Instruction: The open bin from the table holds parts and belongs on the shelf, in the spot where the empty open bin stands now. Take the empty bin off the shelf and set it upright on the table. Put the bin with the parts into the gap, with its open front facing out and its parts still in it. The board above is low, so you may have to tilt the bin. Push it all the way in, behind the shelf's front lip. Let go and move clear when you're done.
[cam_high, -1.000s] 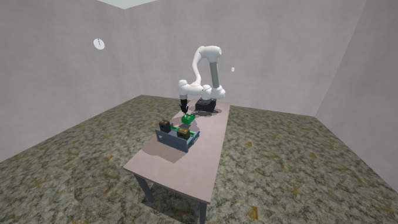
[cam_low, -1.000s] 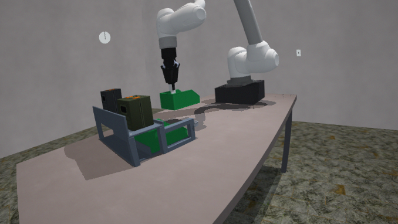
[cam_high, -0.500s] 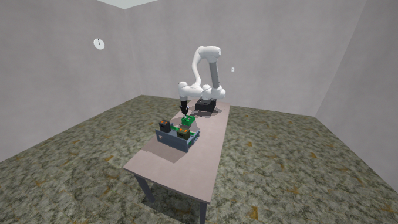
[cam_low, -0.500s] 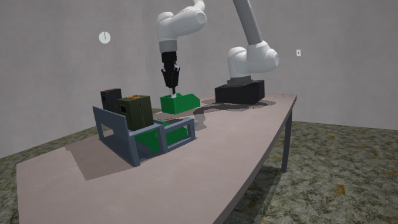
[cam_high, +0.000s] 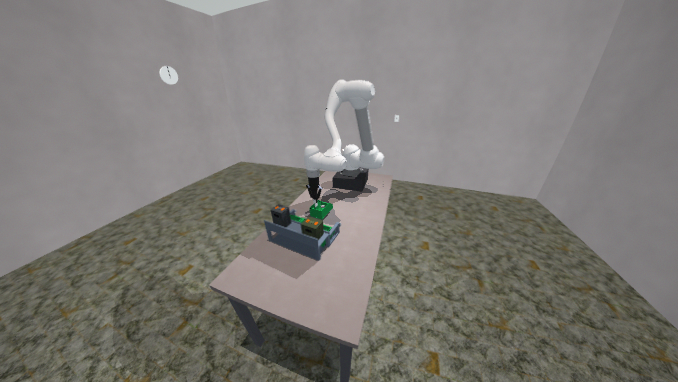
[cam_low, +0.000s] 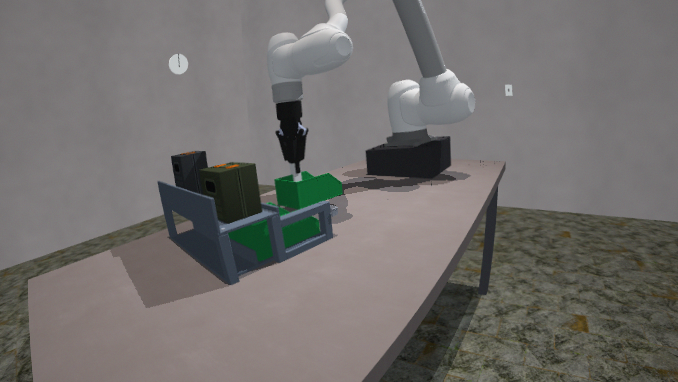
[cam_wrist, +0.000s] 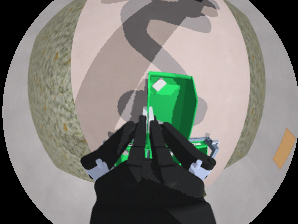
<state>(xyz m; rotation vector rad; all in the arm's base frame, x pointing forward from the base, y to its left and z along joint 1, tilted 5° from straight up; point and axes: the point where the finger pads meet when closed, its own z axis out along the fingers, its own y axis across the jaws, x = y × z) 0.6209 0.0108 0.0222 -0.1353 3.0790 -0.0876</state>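
My gripper (cam_high: 316, 199) (cam_low: 296, 173) (cam_wrist: 147, 112) points straight down and is shut on a side wall of a green open bin (cam_high: 321, 210) (cam_low: 306, 191) (cam_wrist: 174, 102). The bin hangs upright just in front of the grey shelf (cam_high: 295, 241) (cam_low: 200, 220), about level with its top board. A small pale piece shows inside the bin in the wrist view. More green bin (cam_low: 252, 239) fills the shelf's lower bay under the low board. Whether that bin holds anything is hidden.
A black box (cam_high: 280, 215) (cam_low: 189, 169) and an olive box (cam_high: 312, 227) (cam_low: 231, 191) stand on the shelf's top board. A small grey thing (cam_low: 341, 209) lies on the table (cam_high: 320, 295) (cam_low: 350, 300) by the shelf's corner. The arm's black base (cam_high: 351, 180) (cam_low: 408, 156) stands at the far end.
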